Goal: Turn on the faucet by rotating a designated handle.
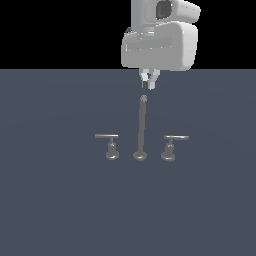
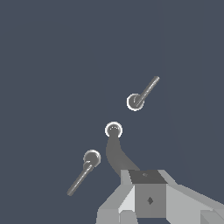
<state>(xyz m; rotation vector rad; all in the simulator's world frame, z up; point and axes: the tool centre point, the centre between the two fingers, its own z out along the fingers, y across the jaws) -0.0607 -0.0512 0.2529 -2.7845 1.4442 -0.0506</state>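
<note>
While white two-finger claw [image 1: 149, 82] hangs above tip of tall thin grey metal spout rod [image 1: 141, 127], jaws nearly together and gripping nothing, approach step looks barely begun. Small grey metal three-piece faucet [image 1: 140, 155] stands mid-floor on dark slate surface [image 1: 50, 210], far from any edge. Designated handle [image 1: 171, 145], short grey post with thin bar overhanging toward exterior view's right, sits just beside spout, untouched. Mirror-twin handle [image 1: 110, 145] flanks other side. Next move likely calls for descent sideways to bar tip, then push to rotate.
</note>
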